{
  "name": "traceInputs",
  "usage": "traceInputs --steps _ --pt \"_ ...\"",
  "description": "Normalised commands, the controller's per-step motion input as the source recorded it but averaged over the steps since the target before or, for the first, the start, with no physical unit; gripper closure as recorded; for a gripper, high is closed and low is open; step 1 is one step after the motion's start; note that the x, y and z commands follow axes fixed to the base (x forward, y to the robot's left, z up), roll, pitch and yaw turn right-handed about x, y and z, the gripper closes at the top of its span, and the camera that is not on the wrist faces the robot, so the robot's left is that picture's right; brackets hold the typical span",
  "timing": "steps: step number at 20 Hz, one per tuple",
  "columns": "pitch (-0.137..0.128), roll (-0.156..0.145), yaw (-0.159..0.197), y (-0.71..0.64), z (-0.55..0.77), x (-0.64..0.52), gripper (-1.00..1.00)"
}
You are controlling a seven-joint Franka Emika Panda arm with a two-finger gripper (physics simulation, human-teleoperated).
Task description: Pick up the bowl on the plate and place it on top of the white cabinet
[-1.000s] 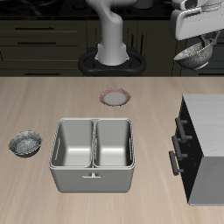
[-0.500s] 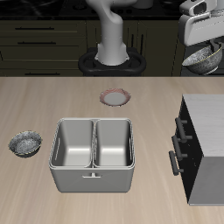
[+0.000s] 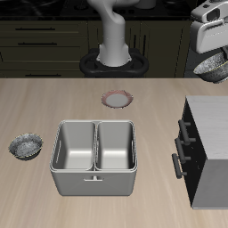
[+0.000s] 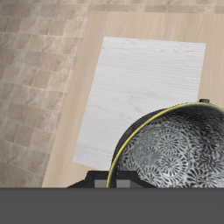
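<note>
Exterior view, fingers clamped on bowl, held high above white cabinet top

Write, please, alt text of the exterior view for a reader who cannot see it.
The claw holds the grey bowl in the air, above the back of the white cabinet. Farther along the table's back the plate lies bare; a steel two-compartment basin stands around the table's middle, with a second grey bowl beside it.
</note>
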Motion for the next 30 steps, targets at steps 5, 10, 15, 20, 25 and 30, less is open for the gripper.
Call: traceInputs --steps 5,10,15,20,25,30 --pt "0.001 -0.013 0.005 0.0 -0.02 0.16 1.0" --pt "0.003 -0.031 0.007 -0.07 -0.07 0.14 1.0" --pt "0.01 -0.004 0.014 0.01 -0.12 0.11 1.0" --pt "0.021 -0.01 0.011 -0.02 -0.14 0.1 1.0" --pt "0.011 0.005 0.018 0.05 -0.11 0.04 1.0" --pt "0.015 0.007 0.019 0.03 -0.13 0.04 1.0"
